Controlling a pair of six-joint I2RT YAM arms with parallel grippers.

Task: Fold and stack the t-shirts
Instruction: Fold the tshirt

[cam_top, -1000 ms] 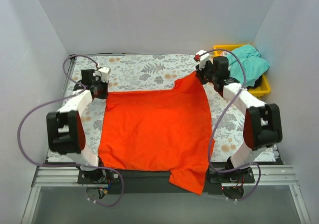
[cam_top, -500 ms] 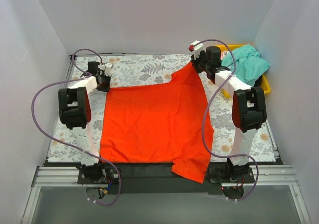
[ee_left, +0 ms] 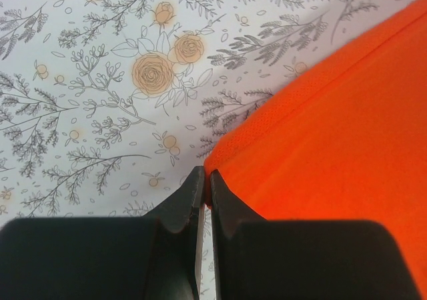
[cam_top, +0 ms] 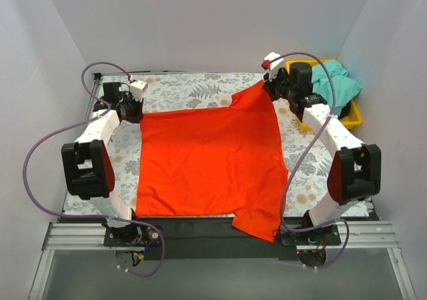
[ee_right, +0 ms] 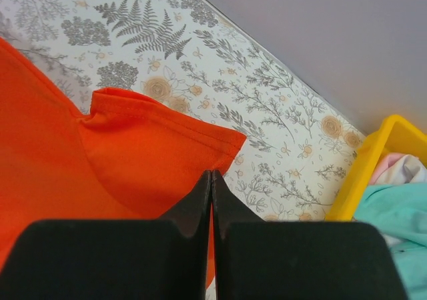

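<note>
Elbows (cam_top: 87, 170) raised | orange-red shirt (cam_top: 210, 163) lengthwise left-right, sleeves right | left gripper (ee_left: 205, 180), right gripper (ee_right: 211, 177) pinching it

Bare floral table (cam_top: 187, 93) lies open beyond the orange t-shirt (cam_top: 207, 160). Beside my right gripper (ee_right: 211, 175), a yellow bin (cam_top: 355, 120) heaped with a teal t-shirt (cam_top: 337, 87) blocks the far corner.

The tabletop (cam_top: 187, 93) has a pale cover printed with grey leaves and light orange flowers. A yellow bin (cam_top: 353, 118) stands at its far right corner. Plain white walls (cam_top: 200, 27) close three sides, and a metal rail (cam_top: 73, 237) runs along the near edge.
</note>
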